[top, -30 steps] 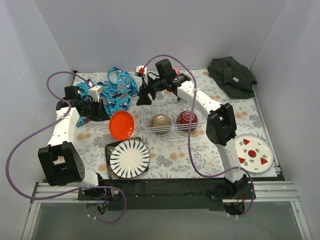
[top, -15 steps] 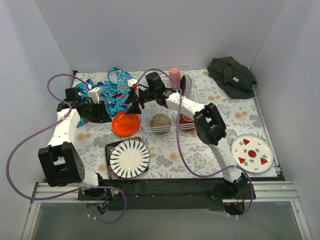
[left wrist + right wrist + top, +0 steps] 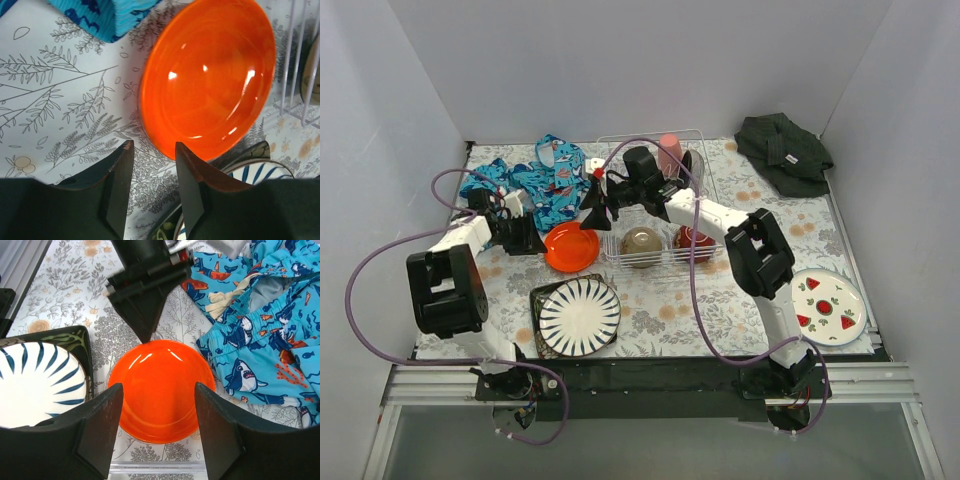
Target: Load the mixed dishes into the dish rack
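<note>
Just left of the dish rack (image 3: 660, 262), your orange plate (image 3: 207, 75) looks glossy, stiff and probably slippery, so pinch its thin rim; left hand (image 3: 153, 146) and right hand (image 3: 159, 388) both gape, released.

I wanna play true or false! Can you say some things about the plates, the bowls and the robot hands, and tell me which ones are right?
1. The orange plate is in the rack. False: it lies on the table, left of the rack.
2. Two bowls sit in the rack. True: a cream bowl and a dark red bowl.
3. Both grippers are shut. False: the left gripper and the right gripper are both open.
4. The striped plate rests on a dark square plate. True.
</note>
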Robot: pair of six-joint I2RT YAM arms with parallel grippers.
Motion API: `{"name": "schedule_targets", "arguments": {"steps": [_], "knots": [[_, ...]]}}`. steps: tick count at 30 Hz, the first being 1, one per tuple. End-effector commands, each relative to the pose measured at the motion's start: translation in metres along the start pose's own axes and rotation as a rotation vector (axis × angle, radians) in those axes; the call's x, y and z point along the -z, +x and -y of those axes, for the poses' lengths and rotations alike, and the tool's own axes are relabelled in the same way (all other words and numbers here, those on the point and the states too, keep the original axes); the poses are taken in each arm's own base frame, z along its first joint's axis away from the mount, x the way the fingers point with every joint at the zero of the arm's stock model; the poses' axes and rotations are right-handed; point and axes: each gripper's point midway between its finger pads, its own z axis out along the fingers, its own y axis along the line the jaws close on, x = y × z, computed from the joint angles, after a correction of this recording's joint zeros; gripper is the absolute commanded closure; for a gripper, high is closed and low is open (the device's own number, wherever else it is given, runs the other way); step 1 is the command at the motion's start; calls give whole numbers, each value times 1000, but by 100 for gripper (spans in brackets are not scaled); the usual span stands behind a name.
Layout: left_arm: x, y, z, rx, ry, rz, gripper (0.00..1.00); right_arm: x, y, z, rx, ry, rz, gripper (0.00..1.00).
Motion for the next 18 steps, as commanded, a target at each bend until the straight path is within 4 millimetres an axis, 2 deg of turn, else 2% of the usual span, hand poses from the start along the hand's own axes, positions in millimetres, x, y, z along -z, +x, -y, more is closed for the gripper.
{"name": "schedule_targets", "arguments": {"steps": [1,8,13,18], "knots": [[-14,-20,-8,-2,7,51,67,16,-44,-4,55,40,59,34],[-33,-26,-4,38,77,29,78,21,-36,-5,40,69,36,34],[-37,-31,-4,38,87,34,78,21,-32,-4,34,79,28,34],[-42,-27,-1,38,132,23,97,20,-26,2,43,103,10,33]]}}
